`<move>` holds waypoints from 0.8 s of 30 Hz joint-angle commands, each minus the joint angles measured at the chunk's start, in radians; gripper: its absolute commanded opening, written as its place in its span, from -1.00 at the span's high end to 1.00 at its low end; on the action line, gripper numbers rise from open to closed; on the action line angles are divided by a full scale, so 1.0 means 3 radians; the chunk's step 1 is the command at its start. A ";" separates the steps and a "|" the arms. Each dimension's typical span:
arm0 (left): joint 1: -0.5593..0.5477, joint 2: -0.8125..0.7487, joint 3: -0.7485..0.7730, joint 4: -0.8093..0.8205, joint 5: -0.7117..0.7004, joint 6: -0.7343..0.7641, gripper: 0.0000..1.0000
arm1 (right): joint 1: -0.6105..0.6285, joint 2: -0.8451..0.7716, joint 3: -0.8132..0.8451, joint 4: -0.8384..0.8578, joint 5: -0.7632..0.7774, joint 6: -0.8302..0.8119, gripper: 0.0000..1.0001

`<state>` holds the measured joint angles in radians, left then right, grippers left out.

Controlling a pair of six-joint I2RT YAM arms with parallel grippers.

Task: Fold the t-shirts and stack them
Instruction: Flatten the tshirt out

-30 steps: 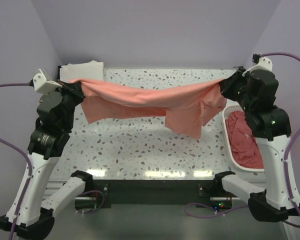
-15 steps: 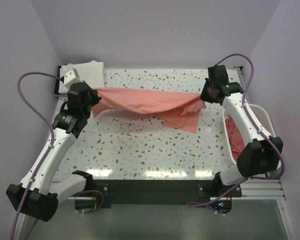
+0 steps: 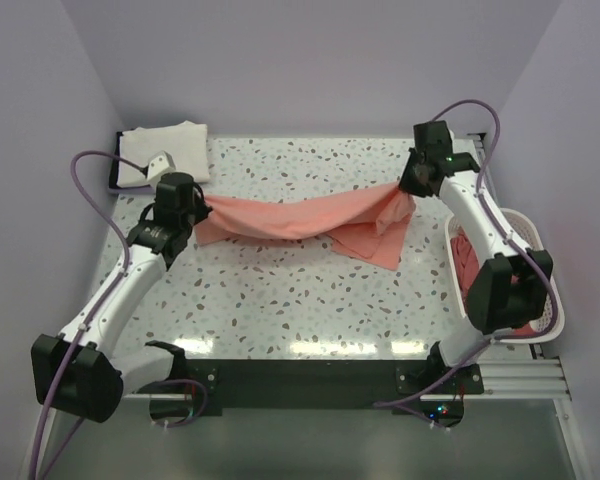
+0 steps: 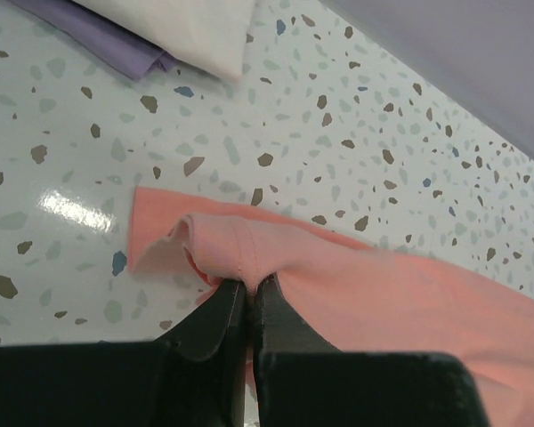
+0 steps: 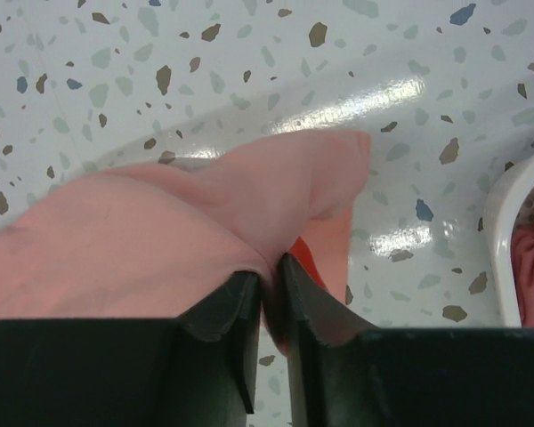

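A salmon-pink t-shirt [image 3: 300, 215] hangs stretched between my two grippers, low over the speckled table, its lower part resting on the surface. My left gripper [image 3: 195, 208] is shut on its left end, seen in the left wrist view [image 4: 247, 283] pinching a fold of pink cloth [image 4: 356, 276]. My right gripper [image 3: 410, 187] is starting to open at its right end, also seen in the right wrist view [image 5: 271, 274] with the pink cloth [image 5: 142, 249] between its fingers. A folded cream-white t-shirt [image 3: 165, 148] lies at the back left corner. Darker pink-red t-shirts [image 3: 475, 268] lie in the basket.
A white lattice basket [image 3: 520, 222] stands at the table's right edge, also visible in the right wrist view [image 5: 503, 222]. A purple cloth [image 4: 98, 36] lies under the cream shirt. Purple walls close in on three sides.
Both arms have lowered and moved toward each other, bringing the stretched pink shirt down from mid-air until it sags onto the table. The left grip has held, and the right gripper is starting to open.
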<state>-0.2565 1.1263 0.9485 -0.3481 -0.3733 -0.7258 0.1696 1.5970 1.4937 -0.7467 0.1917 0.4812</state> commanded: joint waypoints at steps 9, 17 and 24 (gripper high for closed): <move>0.0252 0.0576 0.0105 0.0409 0.0324 0.0072 1.00 | -0.0023 0.0195 -0.0095 0.0295 -0.0143 0.0098 -0.36; 0.0293 0.0904 0.0330 0.0439 0.0416 0.0174 1.00 | 0.0119 -0.1037 -0.1791 0.1077 -0.0286 0.0323 0.25; 0.0313 0.0945 0.0356 0.0465 0.0462 0.0220 1.00 | 0.0539 -0.0921 -0.2120 0.1369 -0.0148 0.0569 0.23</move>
<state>-0.1753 1.4082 1.0126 -0.2630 -0.2455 -0.6868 0.2970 1.2900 0.8787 -0.4461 0.1379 0.5991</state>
